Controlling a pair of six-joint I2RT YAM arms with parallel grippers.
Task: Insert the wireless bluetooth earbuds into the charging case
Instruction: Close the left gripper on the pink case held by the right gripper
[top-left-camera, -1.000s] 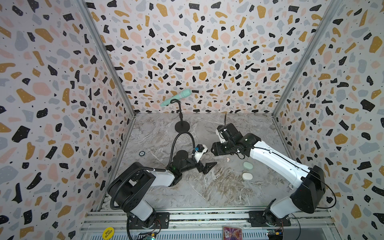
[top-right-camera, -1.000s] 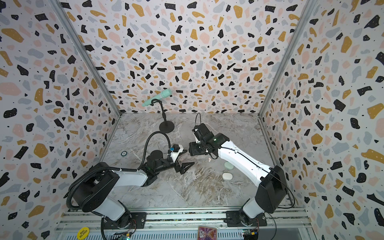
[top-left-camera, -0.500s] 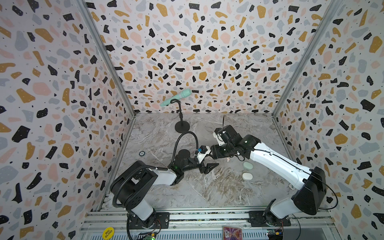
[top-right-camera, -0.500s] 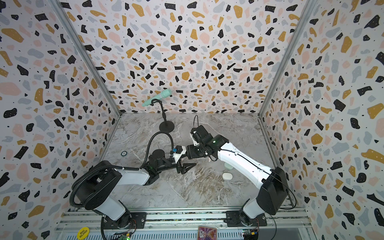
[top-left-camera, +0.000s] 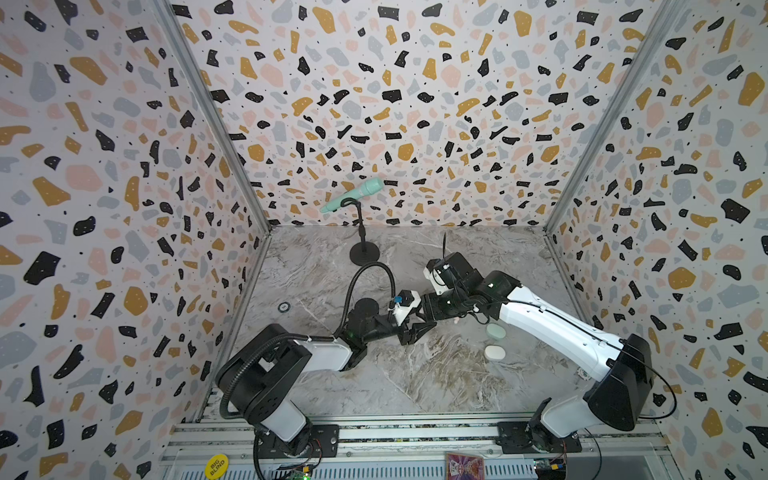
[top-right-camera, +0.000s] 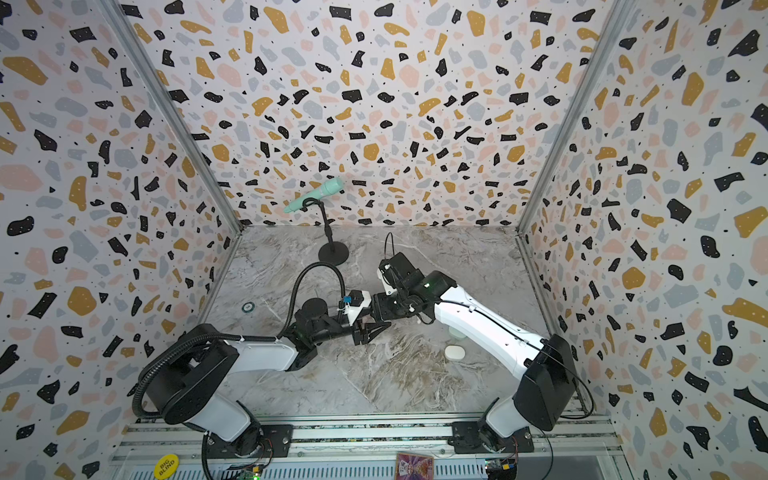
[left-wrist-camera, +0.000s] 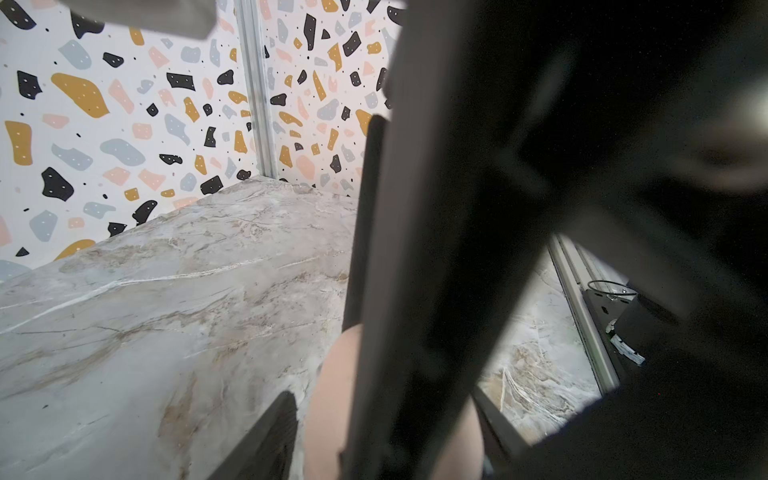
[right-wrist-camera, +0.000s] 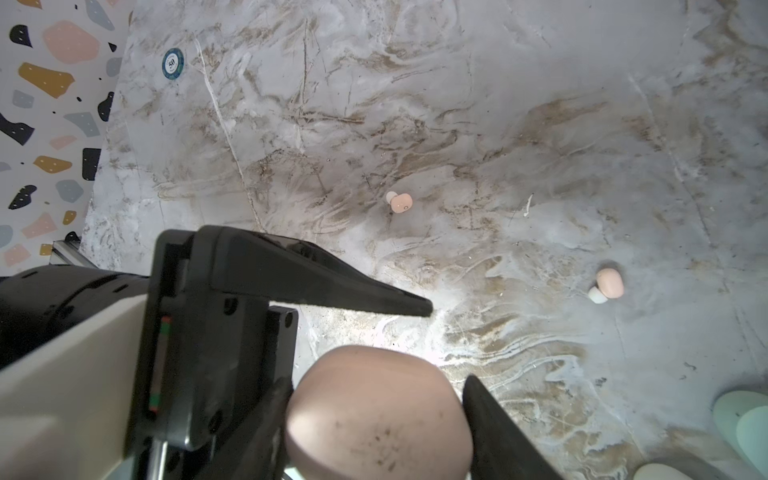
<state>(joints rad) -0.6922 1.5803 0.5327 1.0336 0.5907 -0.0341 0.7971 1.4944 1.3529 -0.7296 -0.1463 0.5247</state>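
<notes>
Right gripper (right-wrist-camera: 378, 380): clamped on the pink charging case (right-wrist-camera: 378, 415), over the marble table (right-wrist-camera: 457, 104).
Left gripper (top-left-camera: 417, 329): jaws apart, straddling the same case; gap visible at one finger (right-wrist-camera: 332, 291).
First pink earbud (right-wrist-camera: 400, 202): loose on the table, outside the case.
Second pink earbud (right-wrist-camera: 607, 284): loose on the table, well apart from the first.
Mint case (top-left-camera: 495, 331), white case (top-left-camera: 494, 352): side by side on the table beside the right arm.
Poker chip (right-wrist-camera: 173, 63): near the left wall.
</notes>
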